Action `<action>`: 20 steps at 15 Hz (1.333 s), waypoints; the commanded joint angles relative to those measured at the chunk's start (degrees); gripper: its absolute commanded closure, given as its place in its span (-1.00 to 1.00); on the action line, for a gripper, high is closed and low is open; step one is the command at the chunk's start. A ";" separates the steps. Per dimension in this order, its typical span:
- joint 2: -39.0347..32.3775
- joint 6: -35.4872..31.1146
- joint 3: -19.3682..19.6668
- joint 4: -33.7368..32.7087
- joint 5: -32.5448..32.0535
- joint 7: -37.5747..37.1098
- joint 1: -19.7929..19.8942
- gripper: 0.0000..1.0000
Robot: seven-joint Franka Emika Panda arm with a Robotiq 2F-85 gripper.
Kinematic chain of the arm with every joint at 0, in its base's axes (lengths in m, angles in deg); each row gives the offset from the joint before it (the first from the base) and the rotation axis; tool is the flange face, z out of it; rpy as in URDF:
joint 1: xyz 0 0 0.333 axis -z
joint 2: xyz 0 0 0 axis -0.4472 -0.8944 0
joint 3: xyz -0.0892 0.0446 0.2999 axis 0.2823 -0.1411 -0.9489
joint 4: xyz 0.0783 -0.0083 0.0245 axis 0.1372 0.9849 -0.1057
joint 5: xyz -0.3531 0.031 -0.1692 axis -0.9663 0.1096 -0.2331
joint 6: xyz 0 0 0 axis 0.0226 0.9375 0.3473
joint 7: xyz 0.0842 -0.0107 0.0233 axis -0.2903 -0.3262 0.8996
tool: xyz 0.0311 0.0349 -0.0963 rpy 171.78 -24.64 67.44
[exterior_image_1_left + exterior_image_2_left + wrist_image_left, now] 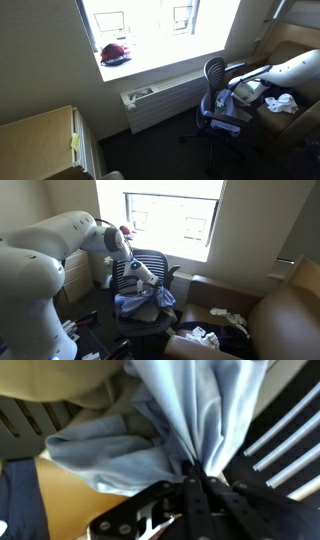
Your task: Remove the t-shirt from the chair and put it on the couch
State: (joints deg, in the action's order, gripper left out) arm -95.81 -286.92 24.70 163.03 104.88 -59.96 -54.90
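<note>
The light blue t-shirt [170,430] is bunched and pinched in my gripper [198,482], which is shut on its fabric; the cloth fans out from the fingertips in the wrist view. In an exterior view the t-shirt [150,300] hangs over the seat of the black office chair [145,315], with my gripper [148,280] at its top. In an exterior view the chair [215,100] stands by the window and my arm reaches in from the right to the t-shirt [240,95]. The brown couch [285,310] is beside the chair.
White items [280,102] lie on the couch seat [300,55]. A radiator [160,100] runs under the window. A red object [115,53] rests on the sill. A wooden cabinet [40,140] stands at the lower left. More clutter [205,335] lies on the floor by the couch.
</note>
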 commanded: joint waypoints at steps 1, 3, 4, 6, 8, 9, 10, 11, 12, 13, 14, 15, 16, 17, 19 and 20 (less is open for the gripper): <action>6.04 0.05 14.09 3.85 5.97 -8.49 -9.80 1.00; 7.28 0.16 23.57 5.48 10.08 -13.21 -15.77 1.00; 7.85 0.20 28.57 7.18 12.74 -15.33 -19.16 1.00; 7.36 0.26 38.37 10.67 17.01 -18.93 -24.95 1.00; 7.09 0.37 46.66 16.53 19.07 -23.09 -29.98 1.00; 6.85 0.41 50.31 19.47 20.39 -24.59 -32.17 1.00; 6.86 0.45 53.23 22.23 21.59 -25.79 -33.62 1.00; 6.87 0.47 56.15 25.33 22.76 -26.79 -35.27 1.00; 7.00 0.47 58.57 27.99 23.69 -27.52 -36.05 1.00; 7.02 0.48 60.93 30.63 24.53 -28.20 -36.70 1.00; 7.39 0.49 62.96 33.11 25.16 -28.65 -36.86 1.00; 7.74 0.49 64.77 35.32 25.71 -29.23 -36.72 1.00; 7.88 0.50 66.13 37.05 26.15 -29.74 -35.78 1.00; 8.21 0.53 67.53 38.85 26.48 -30.12 -34.81 1.00; 8.41 0.81 68.77 41.52 26.50 -30.85 -30.91 1.00; 8.29 0.93 68.63 42.41 26.35 -31.17 -28.25 1.00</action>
State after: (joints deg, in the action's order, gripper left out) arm -89.13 -285.99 92.84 202.32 130.77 -90.60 -88.06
